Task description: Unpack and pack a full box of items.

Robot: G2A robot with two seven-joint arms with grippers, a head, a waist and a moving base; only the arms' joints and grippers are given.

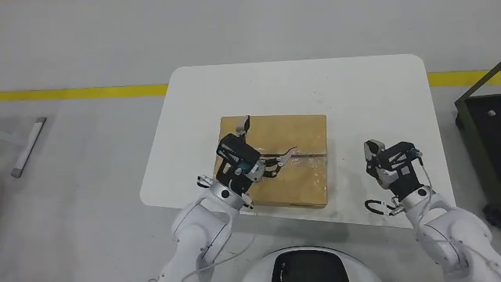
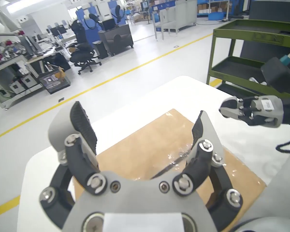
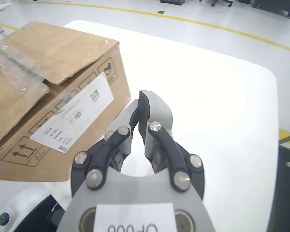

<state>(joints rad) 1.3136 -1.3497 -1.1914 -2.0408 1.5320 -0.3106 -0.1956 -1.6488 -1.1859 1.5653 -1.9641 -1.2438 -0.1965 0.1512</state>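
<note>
The left claw [image 1: 266, 138] hangs over the cardboard box [image 1: 290, 137], its 2 ribbed black fingers [image 2: 83, 124] spread wide apart with nothing between them. Directly beneath that claw lies the box's closed top, and the centre seam, covered with crinkled clear tape [image 2: 181, 153], runs under the gap between the fingers; a dark slit shows along part of the seam. The box sits on the white table [image 1: 376, 86], which reaches out past the left claw on the side away from the robot. The right claw [image 1: 374, 155] is off the box, low over bare tabletop, with the box just beside it on the side toward the left claw and apart from it. Its 2 fingers [image 3: 143, 112] are pressed together, pad against pad, gripping nothing. From the right wrist camera, the box wall facing this claw carries a white label [image 3: 75, 114] and printed arrow marks. Above that wall, 1 top flap stands slightly higher than the other, with a torn edge, and the tape [image 3: 12, 61] bunches over the joint. In the left wrist view the right claw [image 2: 223, 108] shows beyond the box's far edge, its tip pointing toward the box. Past the right claw, off the table's edge, stands a green shelf cart [image 2: 244, 49], and a yellow floor line [image 1: 78, 92] runs behind the table.
</note>
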